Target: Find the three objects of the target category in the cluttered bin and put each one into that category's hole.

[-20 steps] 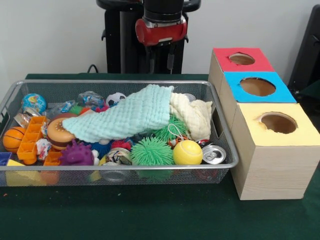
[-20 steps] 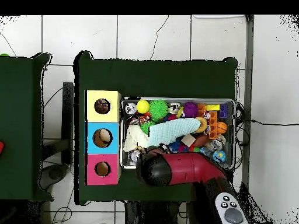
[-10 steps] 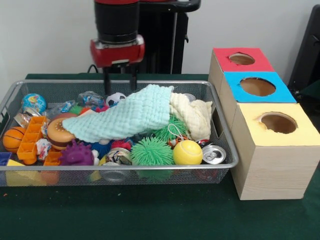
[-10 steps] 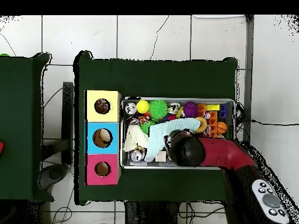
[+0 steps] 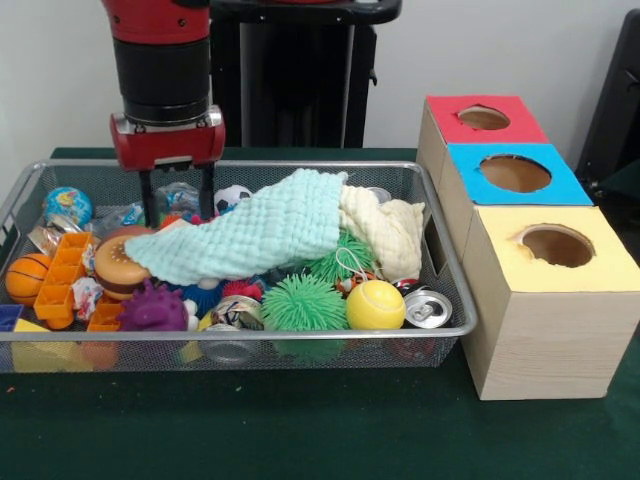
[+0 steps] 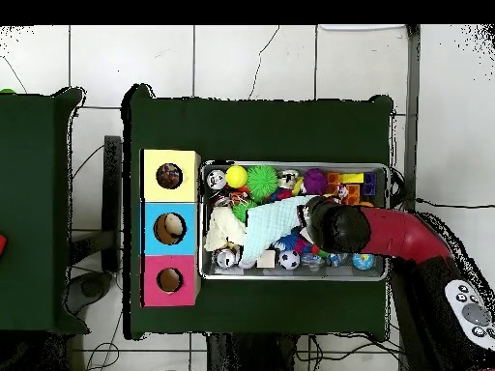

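Observation:
A wire bin [image 5: 240,335] holds a pile of toys half covered by a mint cloth [image 5: 250,235] and a cream cloth [image 5: 388,232]. My gripper [image 5: 177,218] hangs open over the bin's back left part. It is just above a toy hamburger [image 5: 118,262] and beside a small soccer ball [image 5: 232,196], with nothing between its fingers. A yellow tennis ball [image 5: 375,303], a green spiky ball [image 5: 303,303], a purple spiky ball [image 5: 152,308] and a crushed can [image 5: 428,308] lie along the front. In the overhead view the arm [image 6: 343,227] covers the gripper and the toys under it.
Three boxes with round holes stand right of the bin: red [image 5: 485,118], blue [image 5: 515,172], yellow [image 5: 555,245]. A basketball [image 5: 27,277], a globe ball [image 5: 68,205] and orange blocks [image 5: 65,275] fill the bin's left end. The bin's mesh walls rise around the toys.
The arm has swung from the bin's back middle toward its left end in the front view and come lower. The toys and cloths have not moved.

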Controlling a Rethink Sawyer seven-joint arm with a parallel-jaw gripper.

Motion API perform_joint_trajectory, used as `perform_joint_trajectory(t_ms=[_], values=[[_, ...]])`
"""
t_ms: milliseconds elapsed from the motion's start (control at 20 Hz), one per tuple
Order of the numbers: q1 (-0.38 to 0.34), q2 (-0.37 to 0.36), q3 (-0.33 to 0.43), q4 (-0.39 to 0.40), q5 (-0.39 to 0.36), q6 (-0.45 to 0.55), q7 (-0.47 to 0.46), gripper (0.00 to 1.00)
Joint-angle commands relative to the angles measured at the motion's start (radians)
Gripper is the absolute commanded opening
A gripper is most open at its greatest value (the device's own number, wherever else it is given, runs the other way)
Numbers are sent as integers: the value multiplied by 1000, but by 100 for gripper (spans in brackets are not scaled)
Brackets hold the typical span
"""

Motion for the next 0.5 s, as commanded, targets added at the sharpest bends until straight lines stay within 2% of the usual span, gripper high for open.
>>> perform_joint_trajectory(t_ms=[50,500], values=[[-11,71,97,-100,-73,124,-202,100],[-52,113,116,-133,-113,128,-226,100]])
